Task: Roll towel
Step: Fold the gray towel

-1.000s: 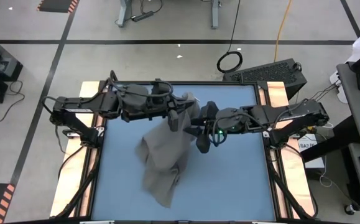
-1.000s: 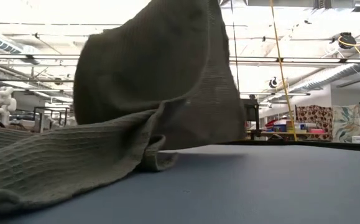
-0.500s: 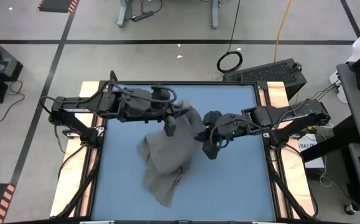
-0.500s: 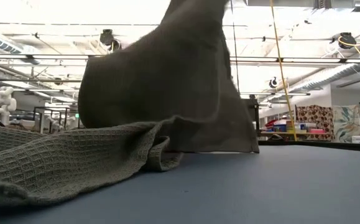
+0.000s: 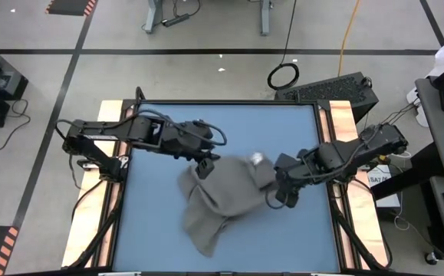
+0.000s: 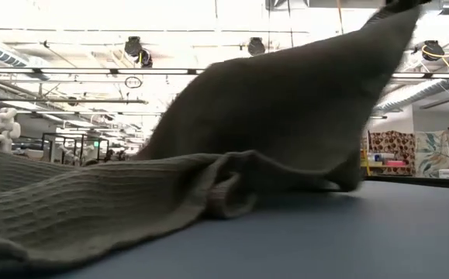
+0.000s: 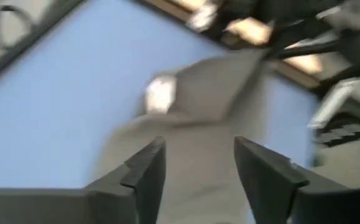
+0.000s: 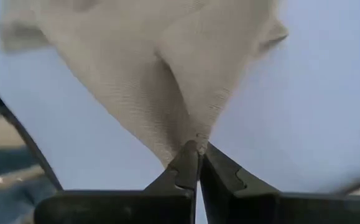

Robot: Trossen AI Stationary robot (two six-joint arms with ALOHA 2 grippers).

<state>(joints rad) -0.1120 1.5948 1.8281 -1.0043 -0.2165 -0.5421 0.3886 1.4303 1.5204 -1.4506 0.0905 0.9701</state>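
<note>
towel: plain dark grey soft fabric towel (image 5: 220, 198), crumpled, lying mid tabletop; a long bunched tail runs toward the front edge, and a small white tag (image 5: 257, 159) shows at its far right corner
tabletop: flat blue tabletop (image 5: 298, 230), bare around the cloth
right gripper: right gripper (image 5: 277, 188) sits at the towel's right edge, well above the tabletop; fingers pressed together, pinching a corner of the towel (image 8: 167, 93), with the fabric fanning out from the pinch
left gripper: left gripper (image 5: 205, 165) is over the towel's far left part, just beside or above the cloth; fingers (image 7: 143, 169) spread apart with nothing between them, towel (image 7: 198, 124) visible past the gap
low view: towel (image 6: 286, 108) rises in a peak toward the upper right, the rest sprawled flat along the tabletop (image 6: 325, 240) at the left
</note>
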